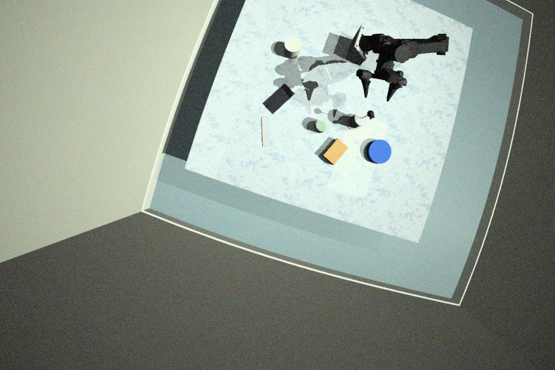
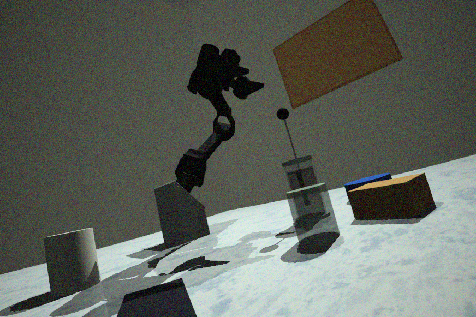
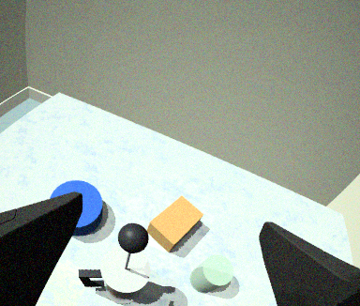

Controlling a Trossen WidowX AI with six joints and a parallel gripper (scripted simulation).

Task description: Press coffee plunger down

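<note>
Wrist view, L to R: flat blue disc [image 3: 78,205], press [image 3: 127,269] w/ round black knob [image 3: 133,237] on thin rod, low centre; matte orange block [image 3: 175,221]; pale green cyl [image 3: 213,273]. Claw [image 2: 251,87] spread wide, empty, dark pointed fingers flanking knob, well above it. Clear-walled press upright, plunger up.
</note>
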